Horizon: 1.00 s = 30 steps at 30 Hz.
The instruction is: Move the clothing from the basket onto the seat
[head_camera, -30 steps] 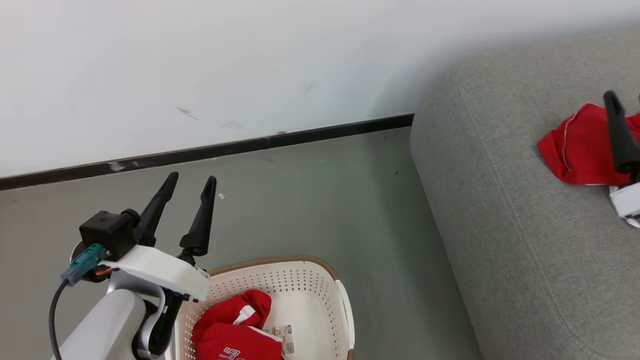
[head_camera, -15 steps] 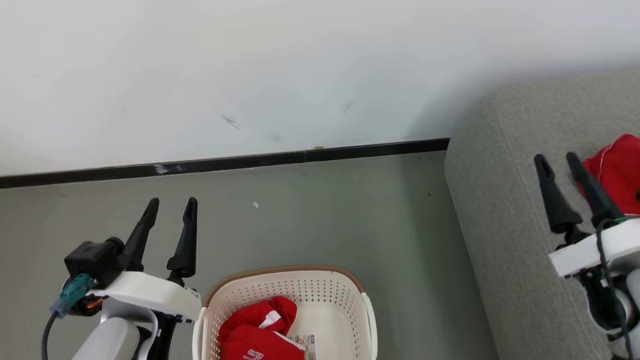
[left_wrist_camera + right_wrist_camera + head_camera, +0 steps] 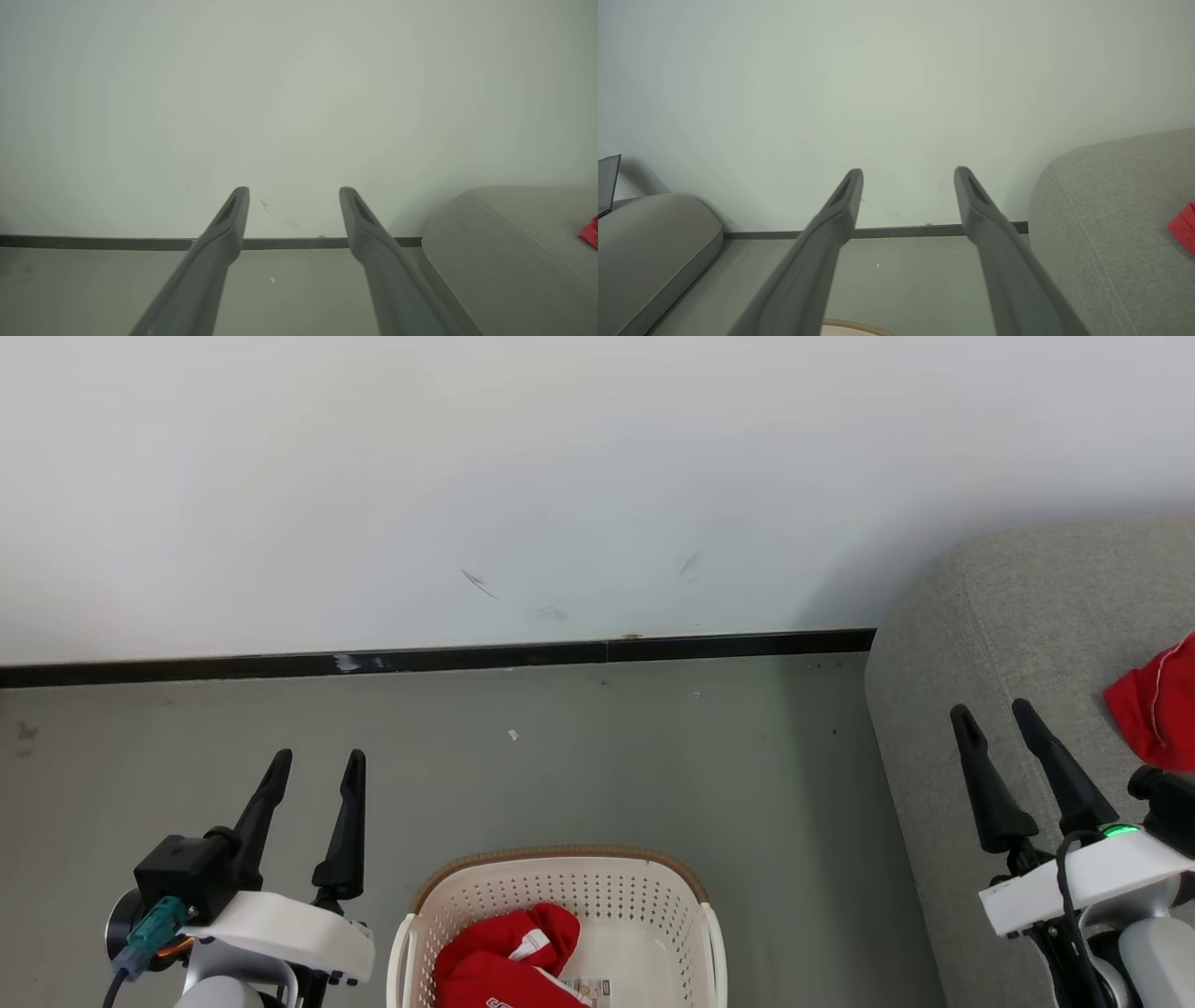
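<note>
Red fabric lies in two places. One red garment (image 3: 1156, 714) rests on the grey seat (image 3: 1008, 616) at the right edge of the head view. A second red garment (image 3: 504, 961), with white trim, sits bunched in the cream laundry basket (image 3: 560, 855) on the floor (image 3: 607, 756).

A second ago the right gripper (image 3: 991, 709) reached over the seat with a finger across that first garment. Now it has drawn back to the lower right of the head view. Its jaws are spread wide with nothing between them, and the cloth lies apart from them, further along the cushion. The whole head view has also slid, with the seat now crowded to the right and the basket nearer the middle. That is the camera swinging back toward the basket, not the things moving.

The left gripper (image 3: 317, 758) has drawn away to the left of the basket. Its jaws are also fully apart and empty, pointing toward the skirting board (image 3: 467, 658).

As I judge it, one piece is delivered and released, and the robot is resetting. The basket still holds clothing, so the task is unfinished and the next step is a reach down into the basket.
</note>
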### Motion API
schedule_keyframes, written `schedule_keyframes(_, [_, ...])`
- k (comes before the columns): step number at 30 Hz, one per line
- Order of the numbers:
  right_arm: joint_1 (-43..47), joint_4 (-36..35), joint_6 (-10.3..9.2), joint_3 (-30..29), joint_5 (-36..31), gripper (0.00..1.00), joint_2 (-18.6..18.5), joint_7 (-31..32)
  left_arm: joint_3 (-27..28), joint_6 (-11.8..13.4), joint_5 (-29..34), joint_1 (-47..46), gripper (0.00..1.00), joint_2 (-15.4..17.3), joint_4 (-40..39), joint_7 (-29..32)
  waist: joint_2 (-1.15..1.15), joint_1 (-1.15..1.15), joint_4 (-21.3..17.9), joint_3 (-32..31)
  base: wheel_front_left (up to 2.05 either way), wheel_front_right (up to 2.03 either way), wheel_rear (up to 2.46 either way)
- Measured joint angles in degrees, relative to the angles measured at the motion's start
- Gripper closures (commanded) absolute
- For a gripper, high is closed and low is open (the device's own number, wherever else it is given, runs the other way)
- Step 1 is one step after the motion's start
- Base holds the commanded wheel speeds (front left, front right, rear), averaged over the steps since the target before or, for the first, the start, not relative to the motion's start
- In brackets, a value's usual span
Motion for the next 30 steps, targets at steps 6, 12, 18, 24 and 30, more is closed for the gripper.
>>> schedule_keyframes(6, [2.7, -2.2, 0.00, 0.0, -3.6, 0.00, 1.5, 0.0, 1.2, 0.0, 2.3, 1.6, 0.00, -1.0, 0.0, 0.0, 0.00, 0.00, 0.3, -0.9, 0.00, 0.00, 0.00])
schedule_keyframes(12, [4.4, -3.7, 0.00, -0.1, -5.2, 0.00, 2.7, 0.0, 2.2, 0.0, 3.1, 3.3, 0.00, -1.9, 0.0, 0.0, 0.00, 0.00, 0.2, -1.5, 0.00, 0.00, 0.00])
schedule_keyframes(18, [5.2, -5.3, 0.00, -0.3, -6.9, 0.00, 3.1, 0.0, 2.9, -0.5, 3.9, 3.8, 0.00, -3.0, -0.2, 0.0, 0.00, 0.00, 0.3, -1.3, 0.00, 0.00, 0.00])
schedule_keyframes(24, [5.2, -6.7, 0.00, -0.6, -7.5, 0.00, 3.6, 0.0, 3.9, -1.0, 5.4, 3.8, 0.00, -3.6, -0.4, 0.0, 0.00, 0.00, 0.6, -1.1, 0.00, 0.00, 0.00])
schedule_keyframes(30, [5.5, -7.5, 0.00, -0.9, -8.1, 0.00, 4.4, 0.0, 5.2, -1.6, 6.3, 3.8, 0.00, -4.4, -0.4, 0.0, 0.00, 0.00, 0.8, -1.1, 0.00, 0.00, 0.00])
